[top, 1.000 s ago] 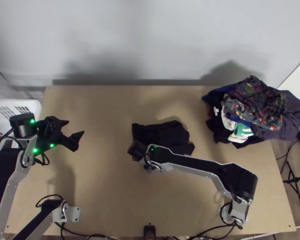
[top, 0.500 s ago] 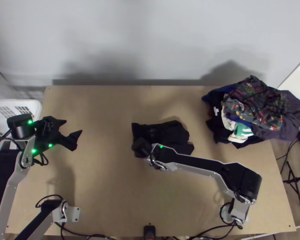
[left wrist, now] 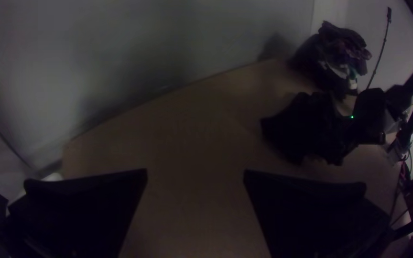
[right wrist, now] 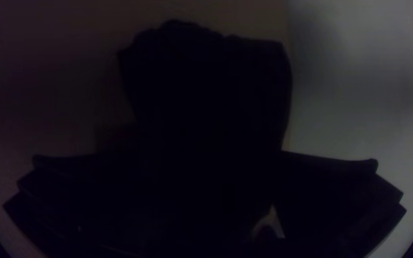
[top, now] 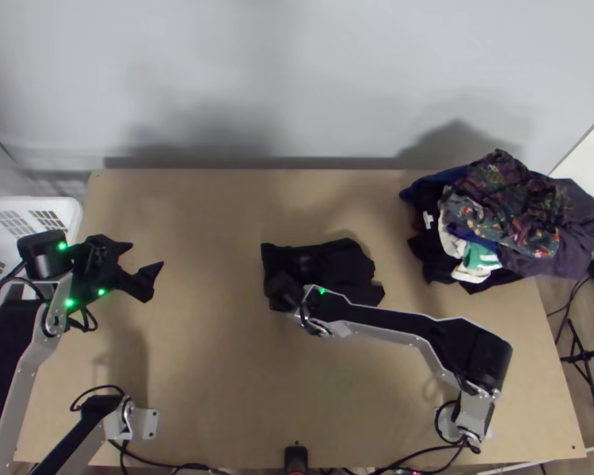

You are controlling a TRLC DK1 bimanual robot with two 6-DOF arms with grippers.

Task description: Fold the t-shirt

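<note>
Across the wooden table (top: pixel 210 356) from where I stand, a black t-shirt (top: pixel 340 265) lies near the middle, gathered into a compact, roughly oblong shape with uneven edges; I can't make out how it is folded. The right gripper (top: pixel 283 291) hangs over the shirt's near-left part, and in its own wrist view its jaws stand wide apart, though the black cloth between them swallows the detail. The left gripper (top: pixel 146 255) is well apart from the shirt, above the table's left side near a white slatted laundry basket (top: pixel 69 206); its jaws are spread, with nothing between them. At the far right, a heap of clothes (top: pixel 507 210) sits by the table's corner, a dark patterned garment on top and white and green cloth peeking out.
</note>
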